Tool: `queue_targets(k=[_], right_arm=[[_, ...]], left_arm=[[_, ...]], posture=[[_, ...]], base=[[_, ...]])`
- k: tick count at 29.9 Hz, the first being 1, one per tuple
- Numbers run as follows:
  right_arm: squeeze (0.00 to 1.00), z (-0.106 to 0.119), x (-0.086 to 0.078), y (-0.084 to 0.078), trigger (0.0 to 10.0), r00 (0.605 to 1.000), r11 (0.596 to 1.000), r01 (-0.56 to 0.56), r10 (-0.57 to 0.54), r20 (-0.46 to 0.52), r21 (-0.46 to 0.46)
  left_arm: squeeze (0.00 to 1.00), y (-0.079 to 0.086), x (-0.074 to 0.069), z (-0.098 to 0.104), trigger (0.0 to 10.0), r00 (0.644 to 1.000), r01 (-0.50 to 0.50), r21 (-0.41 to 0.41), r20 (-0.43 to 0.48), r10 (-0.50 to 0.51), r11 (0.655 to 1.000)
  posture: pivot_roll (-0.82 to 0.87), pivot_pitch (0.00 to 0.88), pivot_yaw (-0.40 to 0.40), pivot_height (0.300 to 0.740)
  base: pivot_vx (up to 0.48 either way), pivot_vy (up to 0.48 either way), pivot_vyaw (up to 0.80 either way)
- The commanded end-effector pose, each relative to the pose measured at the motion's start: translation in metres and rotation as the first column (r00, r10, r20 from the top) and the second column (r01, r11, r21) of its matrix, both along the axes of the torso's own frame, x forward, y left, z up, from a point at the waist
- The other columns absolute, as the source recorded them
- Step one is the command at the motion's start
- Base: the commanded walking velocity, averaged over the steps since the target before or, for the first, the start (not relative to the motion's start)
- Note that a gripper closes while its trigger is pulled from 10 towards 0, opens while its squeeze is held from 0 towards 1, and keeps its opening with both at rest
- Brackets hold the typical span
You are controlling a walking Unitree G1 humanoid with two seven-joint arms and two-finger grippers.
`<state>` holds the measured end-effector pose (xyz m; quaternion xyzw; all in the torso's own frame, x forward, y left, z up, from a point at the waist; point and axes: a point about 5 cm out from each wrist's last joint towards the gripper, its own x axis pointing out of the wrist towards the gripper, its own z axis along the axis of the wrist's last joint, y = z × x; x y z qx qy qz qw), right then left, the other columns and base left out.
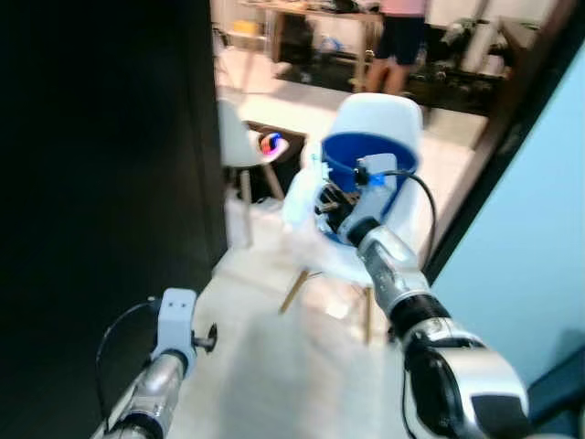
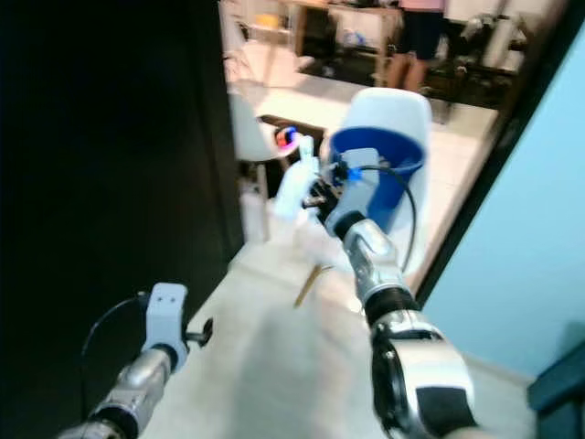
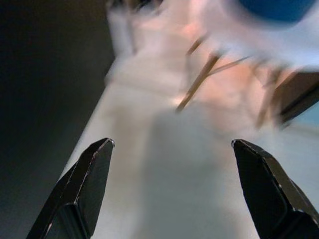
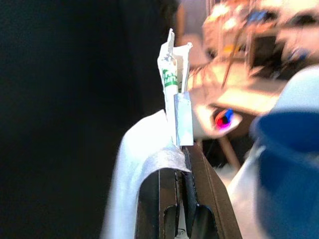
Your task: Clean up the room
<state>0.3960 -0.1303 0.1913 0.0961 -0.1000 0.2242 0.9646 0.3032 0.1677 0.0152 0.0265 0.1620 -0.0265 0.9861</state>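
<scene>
My right gripper (image 4: 183, 148) is raised in front of me and shut on a crumpled white wrapper (image 4: 175, 84) with green print, with a thin white sheet (image 4: 134, 164) hanging from the fingers. It holds this wrapper (image 1: 302, 190) just left of a blue bucket (image 1: 373, 172) that sits on a white chair (image 1: 384, 114). My left gripper (image 3: 172, 144) hangs low over the pale floor, open and with nothing between its fingers.
A dark wall (image 1: 101, 183) runs along the left and a teal wall (image 1: 539, 229) along the right. A second white seat with a small colourful object (image 1: 271, 144) stands behind the chair. A person's legs (image 1: 398, 46) and a table are at the back.
</scene>
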Motion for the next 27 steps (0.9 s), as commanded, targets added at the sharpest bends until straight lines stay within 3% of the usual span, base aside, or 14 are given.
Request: queue_targets(k=[1,5,19,27], right_arm=[[0.00,0.003,0.000,0.011,10.0,0.999,0.999,-0.037,0.036,0.010,0.020],[0.00,0.005,0.001,0.013,10.0,1.000,0.999,-0.027,0.027,-0.005,0.032],[0.00,0.010,0.000,0.017,10.0,0.999,0.999,-0.036,0.036,0.027,-0.017],[0.00,0.009,-0.005,0.025,10.0,0.991,0.992,-0.111,0.114,0.065,-0.055]], left_arm=[[0.00,0.008,-0.006,-0.006,10.0,1.000,-0.017,0.003,-0.024,0.017,1.000],[0.00,0.010,-0.004,-0.002,10.0,1.000,-0.017,0.006,-0.007,0.018,1.000],[0.00,0.013,0.001,0.004,10.0,1.000,-0.027,0.009,0.016,0.027,1.000],[0.00,0.011,0.003,0.004,10.0,1.000,-0.022,0.013,0.013,0.022,1.000]], posture=[[0.03,0.000,-0.063,0.740],[0.03,0.000,-0.061,0.740],[0.03,0.000,-0.062,0.740],[0.02,0.000,-0.062,0.740]], base=[[0.390,0.000,-0.80],[0.390,0.000,-0.76],[0.392,0.000,0.00],[0.391,0.000,0.00]])
